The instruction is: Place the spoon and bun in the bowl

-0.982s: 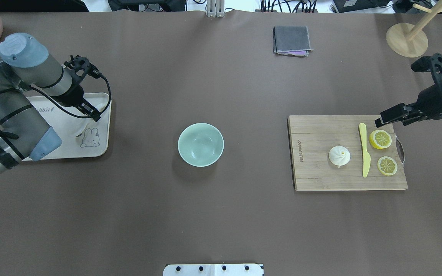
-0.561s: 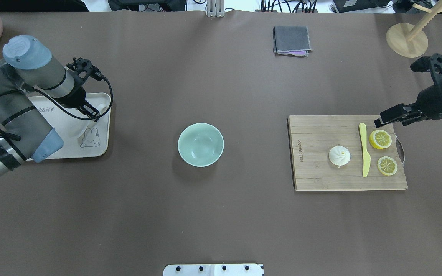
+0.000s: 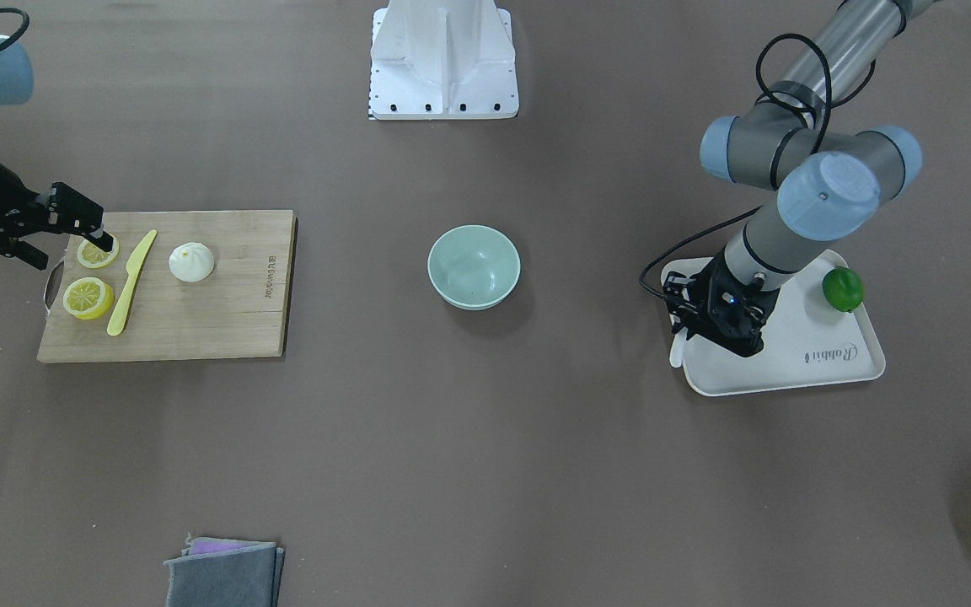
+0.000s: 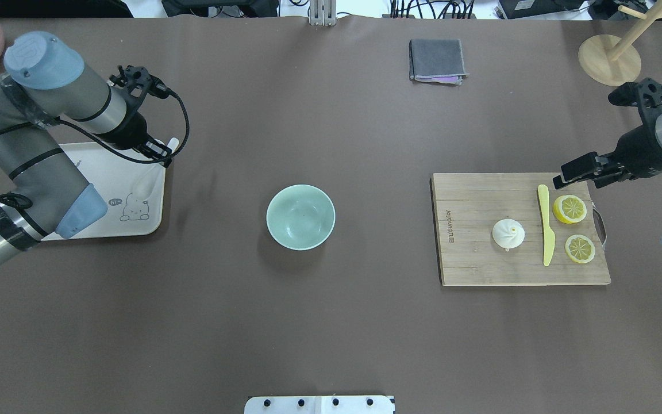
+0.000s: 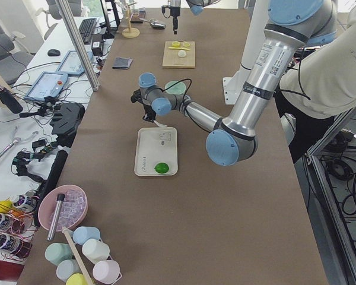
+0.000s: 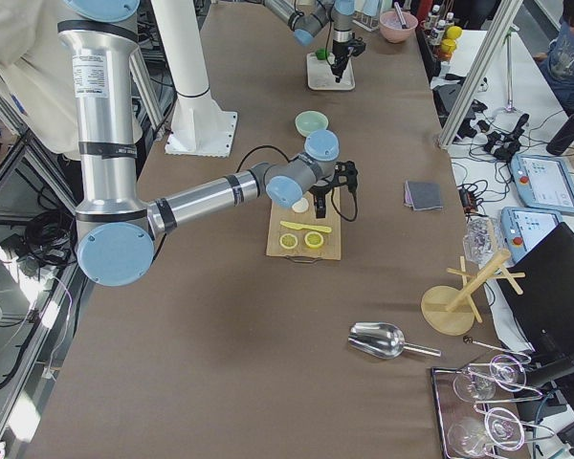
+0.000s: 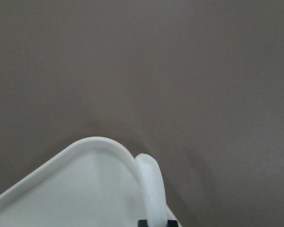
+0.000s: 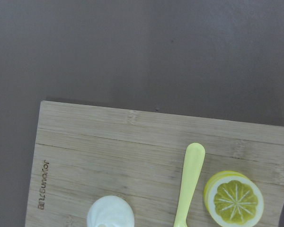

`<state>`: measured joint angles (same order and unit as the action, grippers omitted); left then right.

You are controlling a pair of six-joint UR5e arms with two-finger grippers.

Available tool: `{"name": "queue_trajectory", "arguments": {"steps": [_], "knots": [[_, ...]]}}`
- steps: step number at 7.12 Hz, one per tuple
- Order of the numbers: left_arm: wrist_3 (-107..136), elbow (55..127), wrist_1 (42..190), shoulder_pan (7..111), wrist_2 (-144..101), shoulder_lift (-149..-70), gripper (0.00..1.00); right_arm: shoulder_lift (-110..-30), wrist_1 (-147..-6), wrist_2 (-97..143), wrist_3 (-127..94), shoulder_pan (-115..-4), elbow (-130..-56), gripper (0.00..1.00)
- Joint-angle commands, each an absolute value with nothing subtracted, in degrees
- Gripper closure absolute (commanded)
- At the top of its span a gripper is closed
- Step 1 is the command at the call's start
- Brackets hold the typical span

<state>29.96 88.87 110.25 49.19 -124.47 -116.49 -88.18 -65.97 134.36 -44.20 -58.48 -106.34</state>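
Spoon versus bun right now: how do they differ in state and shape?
The spoon is clamped in the left gripper over the tray corner; the bun lies free on the cutting board. The spoon is elongated with a handle; the bun is a round pleated dome. Both are white, and neither is in the bowl.

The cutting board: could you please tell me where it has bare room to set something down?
The cutting board is bare on its half toward the bowl, from that edge to the bun. Past the bun it is crowded: knife, two lemon slices, the right end effector close by.
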Motion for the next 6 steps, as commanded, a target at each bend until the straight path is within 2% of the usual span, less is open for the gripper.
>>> {"name": "queue_trajectory", "arguments": {"steps": [1, 4, 6], "knots": [[46.5, 93.8, 110.0, 44.5, -124.0, -121.6, 1.0, -86.3, -66.0, 132.4, -48.3, -55.8, -106.3, 0.01], [57.9, 93.0, 110.0, 35.3, -114.6, -128.8, 1.0, -84.5, -65.9, 126.9, -56.8, -48.5, -107.4, 0.01], [60.3, 87.9, 110.2, 34.9, -113.8, -133.6, 1.0, -84.5, -66.0, 125.9, -56.8, -46.3, -107.2, 0.01]]}}
